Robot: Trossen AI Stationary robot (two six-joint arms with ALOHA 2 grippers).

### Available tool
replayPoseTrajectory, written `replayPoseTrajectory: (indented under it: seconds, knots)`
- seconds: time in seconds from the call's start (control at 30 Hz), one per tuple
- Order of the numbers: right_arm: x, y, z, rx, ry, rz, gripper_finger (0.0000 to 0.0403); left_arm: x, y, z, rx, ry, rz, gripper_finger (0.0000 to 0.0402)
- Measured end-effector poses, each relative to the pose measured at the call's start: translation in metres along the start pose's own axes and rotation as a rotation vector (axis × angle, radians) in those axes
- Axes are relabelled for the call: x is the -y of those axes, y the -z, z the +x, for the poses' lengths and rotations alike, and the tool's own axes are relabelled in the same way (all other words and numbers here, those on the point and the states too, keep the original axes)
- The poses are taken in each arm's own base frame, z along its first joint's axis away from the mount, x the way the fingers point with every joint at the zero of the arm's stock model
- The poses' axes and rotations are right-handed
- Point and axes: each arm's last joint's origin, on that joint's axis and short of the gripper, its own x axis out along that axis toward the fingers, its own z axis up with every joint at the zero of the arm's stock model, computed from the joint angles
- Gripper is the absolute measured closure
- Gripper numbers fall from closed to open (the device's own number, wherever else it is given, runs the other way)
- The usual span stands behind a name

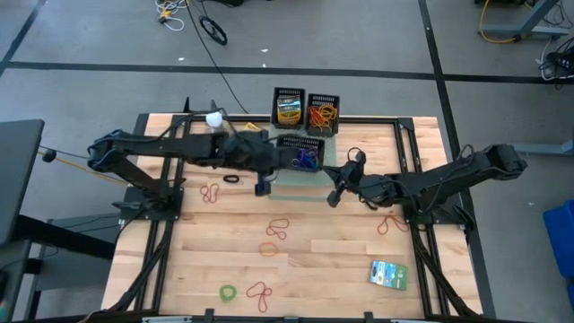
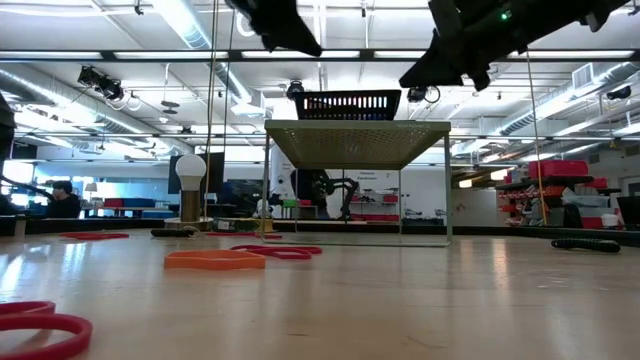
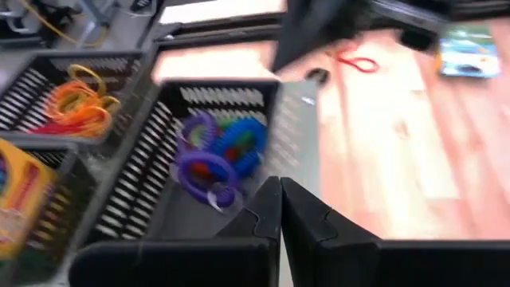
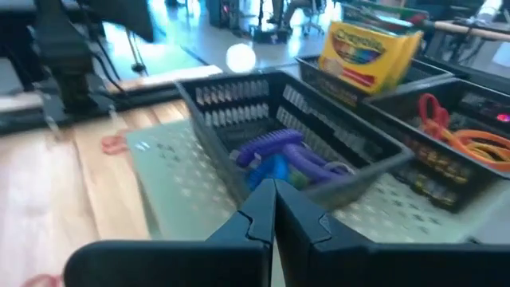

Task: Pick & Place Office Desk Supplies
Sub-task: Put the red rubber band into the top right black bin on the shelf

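Three black mesh bins stand at the far middle. One holds a yellow crayon box (image 1: 289, 109), one holds orange and red rubber bands (image 1: 323, 115), and the nearest holds purple and blue bands (image 3: 215, 155). That nearest bin rests on a raised grey-green perforated tray (image 1: 291, 184). My left gripper (image 3: 280, 190) is shut and empty, in the air just left of this bin. My right gripper (image 4: 275, 193) is also shut and empty, in the air to the tray's right. Loose bands (image 1: 276, 230) and a green-blue packet (image 1: 388, 274) lie flat on the wooden table.
A white ball on a round base (image 1: 214, 118) stands at the far left, beside the left arm. More bands lie at left (image 1: 211, 193), near the front edge (image 1: 228, 292) and under the right arm (image 1: 390, 224). The raised tray stands on thin legs (image 2: 401, 205).
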Motion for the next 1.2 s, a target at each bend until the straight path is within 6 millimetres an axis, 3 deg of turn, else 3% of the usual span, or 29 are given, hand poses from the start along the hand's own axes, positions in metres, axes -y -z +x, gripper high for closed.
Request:
replayPoseTrajectory:
  seconds: [0.13, 0.33, 0.5, 0.7, 0.87, 1.03, 1.2]
  knots:
    - [0.007, -0.005, -0.009, -0.009, -0.017, -0.005, 0.0391, 0.019, 0.018, -0.005, 0.061, 0.033, -0.031, 0.0394]
    - [0.017, -0.015, -0.044, -0.018, -0.151, 0.011, 0.0392, 0.057, 0.055, -0.013, 0.293, 0.119, -0.082, 0.0393]
    - [0.011, -0.003, -0.069, -0.132, -0.249, 0.034, 0.0392, 0.082, 0.094, -0.01, 0.416, 0.147, -0.145, 0.0391]
    - [-0.016, 0.021, -0.087, -0.269, -0.368, 0.065, 0.0392, 0.104, 0.13, 0.002, 0.276, 0.186, -0.201, 0.0391]
    - [-0.042, 0.048, -0.088, -0.37, -0.372, 0.056, 0.0392, 0.128, 0.151, 0.02, 0.14, 0.222, -0.185, 0.0377]
    - [-0.062, 0.07, -0.078, -0.418, -0.335, 0.056, 0.0392, 0.142, 0.174, 0.04, 0.016, 0.208, -0.194, 0.0328]
    - [-0.074, 0.077, -0.072, -0.403, -0.352, 0.072, 0.0392, 0.151, 0.179, 0.056, -0.038, 0.184, -0.205, 0.0266]
